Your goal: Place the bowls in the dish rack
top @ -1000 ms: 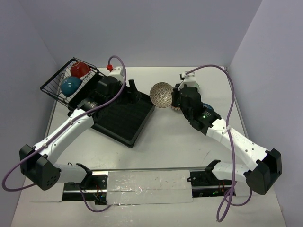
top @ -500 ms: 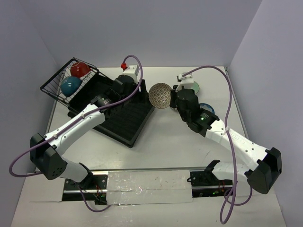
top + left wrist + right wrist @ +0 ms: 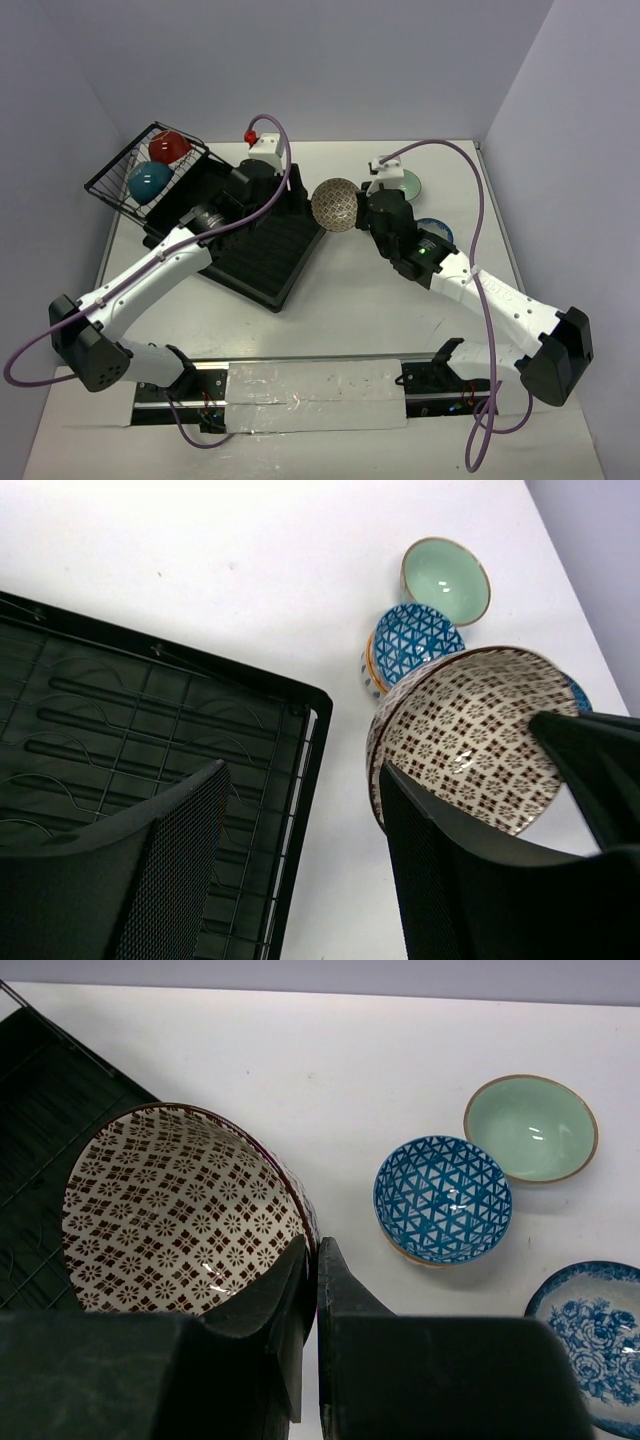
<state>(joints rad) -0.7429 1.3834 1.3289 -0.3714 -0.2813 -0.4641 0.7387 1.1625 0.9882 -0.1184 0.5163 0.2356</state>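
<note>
The right gripper [image 3: 312,1260] is pinching the lattice-patterned bowl [image 3: 335,204] by its rim at the top view's centre, just right of the dish rack [image 3: 270,260] lying leftward, while the left gripper [image 3: 300,830] is hovering agape over the rack.

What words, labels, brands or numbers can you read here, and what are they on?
None: no readable text in any view. The brown lattice-patterned ceramic bowl, blue triangle-patterned bowl, mint green bowl and black ribbed plastic dish rack show only patterns or plain surfaces.
</note>
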